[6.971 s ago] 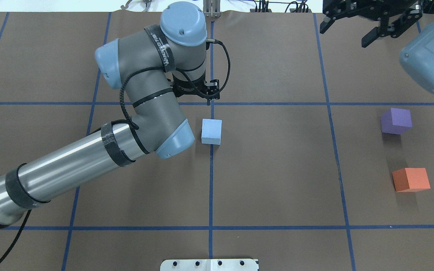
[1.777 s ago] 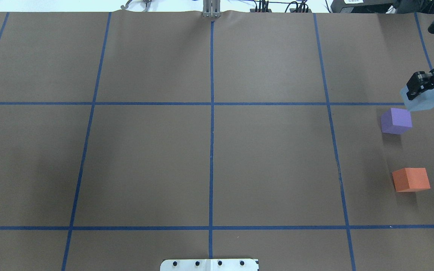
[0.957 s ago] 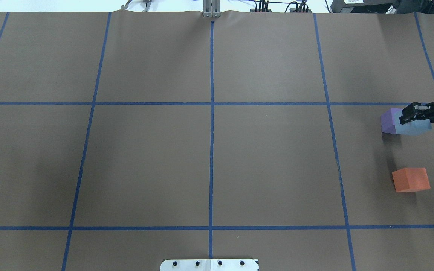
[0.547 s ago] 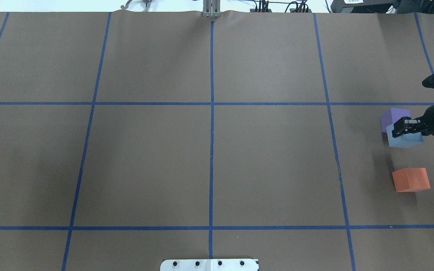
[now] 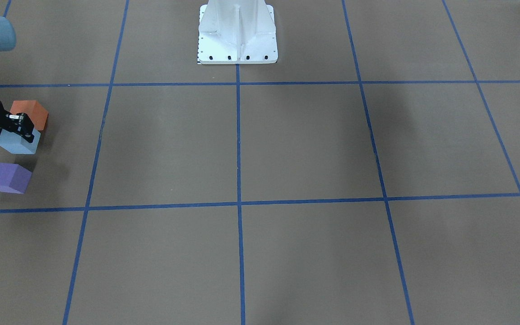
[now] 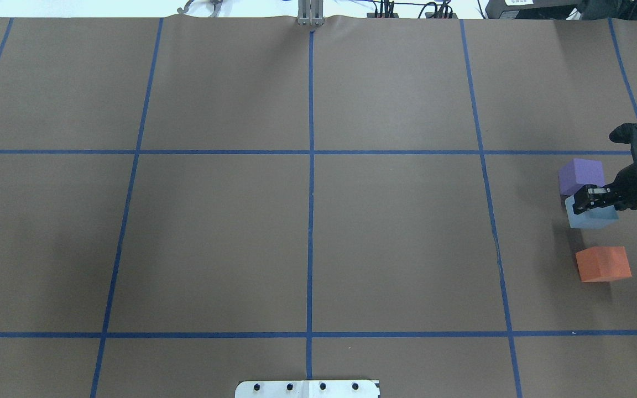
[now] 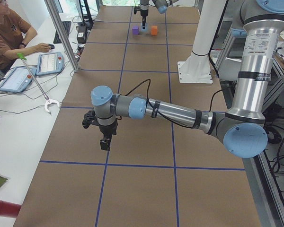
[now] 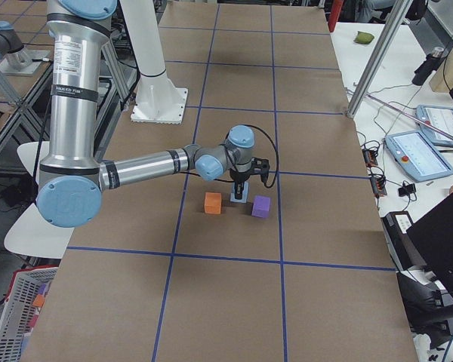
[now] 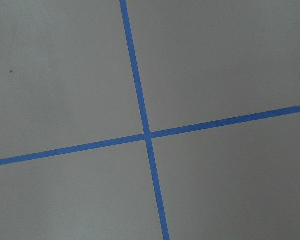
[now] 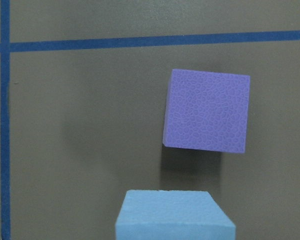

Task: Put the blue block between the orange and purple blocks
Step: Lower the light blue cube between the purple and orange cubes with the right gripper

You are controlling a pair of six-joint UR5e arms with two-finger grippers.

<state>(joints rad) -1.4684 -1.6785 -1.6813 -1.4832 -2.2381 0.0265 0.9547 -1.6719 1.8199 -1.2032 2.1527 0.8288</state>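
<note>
**A:** Where is the light blue foam block?

**B:** Seen from overhead, it is out at the 3 o'clock edge of the brown paper-covered bench. The right tool pinches it from above, black fingers pressed against its sides.

**A:** And its neighbours?

**B:** The purple foam block lies at its 12 o'clock. The orange foam block lies between its 5 and 6 o'clock. The blue one sits between the two, nearer the purple. The right wrist camera shows a strip of bare bench between blue and purple, so they are apart.

**A:** Is it down on the bench?

**B:** From the right-end camera it looks very low, possibly resting, but I cannot tell whether it touches.

**A:** The other arm?

**B:** The left tool hangs pointing down over the bench, well apart from the blocks. It shows only in the left-end view, so I cannot tell whether it is spread or pressed together. Its wrist camera sees a crossing of blue tape lines.
</note>
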